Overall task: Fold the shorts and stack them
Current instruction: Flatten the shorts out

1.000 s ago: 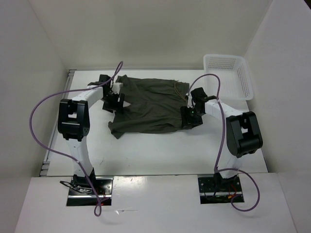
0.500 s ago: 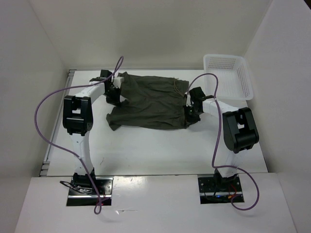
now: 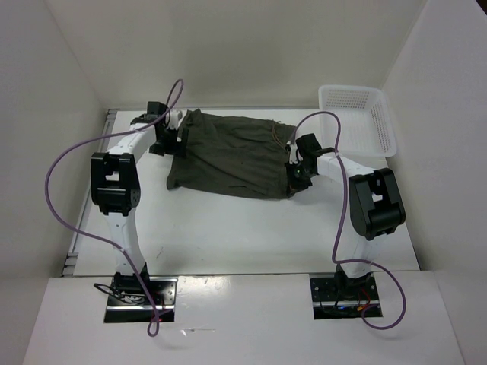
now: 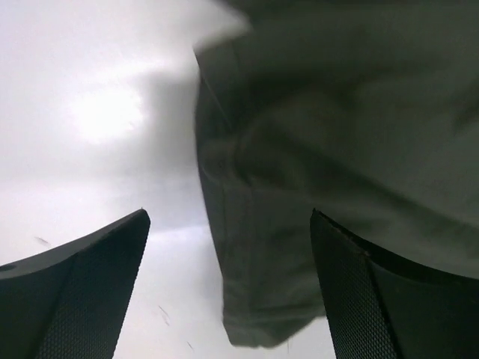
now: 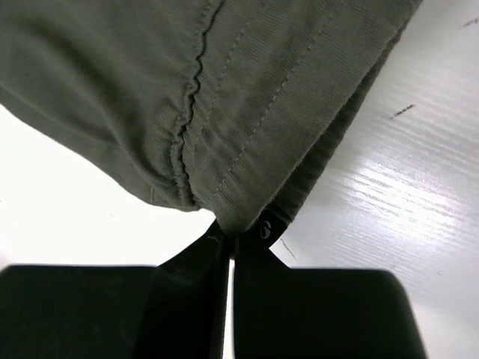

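Observation:
The dark olive shorts (image 3: 228,156) lie spread on the white table, legs to the left and waistband to the right. A thin drawstring (image 3: 277,137) shows near the waistband. My left gripper (image 3: 169,138) stands open at the far left leg edge. In the left wrist view the left gripper (image 4: 228,217) straddles a leg hem of the shorts (image 4: 254,299) without pinching it. My right gripper (image 3: 294,179) is shut on the near right corner of the shorts. The right wrist view shows the right gripper (image 5: 238,233) clamped on the ribbed waistband of the shorts (image 5: 247,97).
A white perforated basket (image 3: 358,114) stands at the back right corner. White walls close in the table at the back and both sides. Purple cables loop above both arms.
The left gripper has gone back and left and opened wider. The right gripper has shut on the waistband corner. The shorts now lie flatter.

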